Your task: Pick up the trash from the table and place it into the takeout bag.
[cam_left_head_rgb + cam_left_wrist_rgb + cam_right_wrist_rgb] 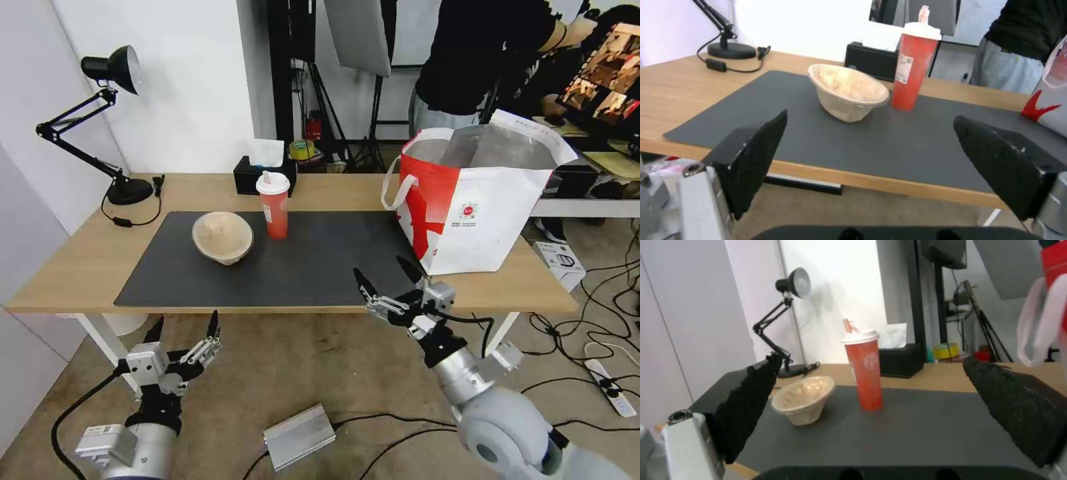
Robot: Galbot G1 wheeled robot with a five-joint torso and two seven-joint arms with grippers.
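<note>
Standing on the dark-grey mat point(293, 267) of the worktop point(80, 260), the beige bowl point(223, 237) lies tipped beside the upright red cup point(274, 205), near but apart. The takeout bag point(480, 200) stands open at the worktop's right end. Both hands hang released and empty: left hand point(185, 335) below the front edge, right hand point(388, 279) over it, near the bag

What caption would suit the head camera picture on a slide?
Both open grippers, left and right, hover before the table holding beige bowl, red cup and takeout bag.
</note>
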